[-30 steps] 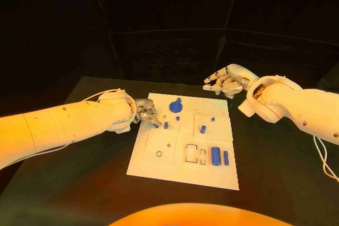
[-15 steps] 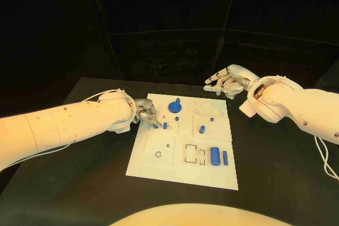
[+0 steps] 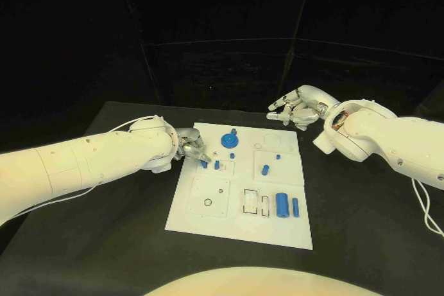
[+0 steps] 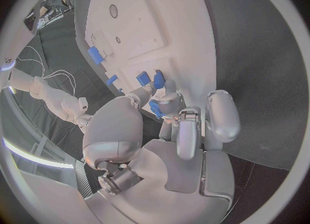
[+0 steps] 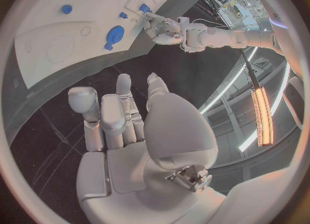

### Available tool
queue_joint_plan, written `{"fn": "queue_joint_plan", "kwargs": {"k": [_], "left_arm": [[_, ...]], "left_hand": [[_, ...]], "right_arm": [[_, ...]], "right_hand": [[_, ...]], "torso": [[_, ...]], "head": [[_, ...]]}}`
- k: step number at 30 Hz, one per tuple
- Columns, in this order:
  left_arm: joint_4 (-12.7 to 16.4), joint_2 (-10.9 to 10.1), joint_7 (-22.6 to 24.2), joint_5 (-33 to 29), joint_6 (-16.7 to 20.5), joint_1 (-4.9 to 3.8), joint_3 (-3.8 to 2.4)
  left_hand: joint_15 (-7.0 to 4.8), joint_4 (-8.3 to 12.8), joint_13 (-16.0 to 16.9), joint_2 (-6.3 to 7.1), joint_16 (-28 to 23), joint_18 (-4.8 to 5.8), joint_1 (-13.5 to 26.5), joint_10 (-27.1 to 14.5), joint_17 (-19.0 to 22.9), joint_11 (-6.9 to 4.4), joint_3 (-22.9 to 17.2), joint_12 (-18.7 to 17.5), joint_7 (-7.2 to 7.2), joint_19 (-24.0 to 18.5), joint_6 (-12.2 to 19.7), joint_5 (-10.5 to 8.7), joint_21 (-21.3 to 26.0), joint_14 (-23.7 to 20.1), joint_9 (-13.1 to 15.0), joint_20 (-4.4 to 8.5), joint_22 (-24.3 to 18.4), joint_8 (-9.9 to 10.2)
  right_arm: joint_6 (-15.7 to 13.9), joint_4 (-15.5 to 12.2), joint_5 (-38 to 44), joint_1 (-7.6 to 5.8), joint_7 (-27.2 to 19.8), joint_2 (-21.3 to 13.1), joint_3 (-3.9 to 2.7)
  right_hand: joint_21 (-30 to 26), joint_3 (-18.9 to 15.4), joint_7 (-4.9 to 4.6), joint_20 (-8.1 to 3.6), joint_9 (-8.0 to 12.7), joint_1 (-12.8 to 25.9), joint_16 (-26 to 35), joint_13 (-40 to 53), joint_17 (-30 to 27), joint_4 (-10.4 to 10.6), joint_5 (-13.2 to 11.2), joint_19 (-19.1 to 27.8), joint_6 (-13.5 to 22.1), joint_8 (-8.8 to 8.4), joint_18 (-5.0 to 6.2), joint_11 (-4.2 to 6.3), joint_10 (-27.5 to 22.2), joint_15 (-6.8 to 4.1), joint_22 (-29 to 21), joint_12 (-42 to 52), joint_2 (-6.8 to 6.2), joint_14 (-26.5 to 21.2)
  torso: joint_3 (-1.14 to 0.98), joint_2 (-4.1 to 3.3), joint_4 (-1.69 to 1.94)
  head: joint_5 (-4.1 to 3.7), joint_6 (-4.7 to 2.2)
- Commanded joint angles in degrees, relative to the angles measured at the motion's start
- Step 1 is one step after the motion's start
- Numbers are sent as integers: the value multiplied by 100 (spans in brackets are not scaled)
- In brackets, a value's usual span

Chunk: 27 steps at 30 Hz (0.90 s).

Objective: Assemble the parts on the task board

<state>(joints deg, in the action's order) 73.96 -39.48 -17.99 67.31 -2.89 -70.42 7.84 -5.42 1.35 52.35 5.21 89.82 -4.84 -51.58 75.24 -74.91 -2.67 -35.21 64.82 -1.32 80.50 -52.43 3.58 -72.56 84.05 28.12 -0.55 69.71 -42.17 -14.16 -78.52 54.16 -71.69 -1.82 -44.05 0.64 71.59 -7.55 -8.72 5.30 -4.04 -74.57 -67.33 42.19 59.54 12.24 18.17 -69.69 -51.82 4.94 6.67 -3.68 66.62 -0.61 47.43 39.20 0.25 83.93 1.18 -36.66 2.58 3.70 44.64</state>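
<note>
In the head view the white task board (image 3: 242, 187) lies lengthwise on the black table (image 3: 111, 244), its long axis running from 12 to 6 o'clock. The left hand (image 3: 192, 146) sits at the board's 10 o'clock edge, fingers bunched just above a small blue peg (image 3: 203, 163); a second peg (image 3: 217, 164) stands just beside it toward 3 o'clock, and the blue gear (image 3: 230, 140) lies near, toward 1 o'clock. The right hand (image 3: 298, 106) hovers off the board's far corner at 1 o'clock, well apart from every part, fingers loosely spread and holding nothing, so the left is plainly the nearer. In the left wrist view the fingertips (image 4: 169, 101) hang just above the little blue peg (image 4: 155, 108) on the board, with two more blue pieces (image 4: 150, 78) just beyond them. In the right wrist view the empty right hand (image 5: 132, 125) hangs over bare table beside the board's edge (image 5: 39, 58). Dark walls close the room.
</note>
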Motion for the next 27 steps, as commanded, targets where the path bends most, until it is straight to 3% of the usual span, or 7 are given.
{"fn": "queue_joint_plan", "kwargs": {"k": [1,27], "left_arm": [[-10,17,14,-95,24,-9,-1],[88,-11,19,-154,-58,-10,-1]], "left_hand": [[-44,10,-2,-38,18,-11,-33,28,-1509,-5,-45,18,12,42,-9,12,-21,595,11,-6,12,-22],[-42,-19,10,21,18,-8,47,39,-1509,4,57,31,2,45,-29,-17,-20,595,40,-3,27,-60]], "right_arm": [[33,-6,3,-11,-13,2,-4],[63,19,3,-11,-17,12,-3]], "right_hand": [[-39,-31,-19,0,7,22,38,-5,-5,5,40,21,-29,2,111,-5,-45,-23,-5,-19,35,11],[-44,-37,-20,1,7,21,39,-10,0,10,41,24,-29,3,111,-5,-50,-22,-9,-22,37,10]], "torso": [[0,-4,-2],[3,1,8]], "head": [[-11,9],[-22,24]]}}
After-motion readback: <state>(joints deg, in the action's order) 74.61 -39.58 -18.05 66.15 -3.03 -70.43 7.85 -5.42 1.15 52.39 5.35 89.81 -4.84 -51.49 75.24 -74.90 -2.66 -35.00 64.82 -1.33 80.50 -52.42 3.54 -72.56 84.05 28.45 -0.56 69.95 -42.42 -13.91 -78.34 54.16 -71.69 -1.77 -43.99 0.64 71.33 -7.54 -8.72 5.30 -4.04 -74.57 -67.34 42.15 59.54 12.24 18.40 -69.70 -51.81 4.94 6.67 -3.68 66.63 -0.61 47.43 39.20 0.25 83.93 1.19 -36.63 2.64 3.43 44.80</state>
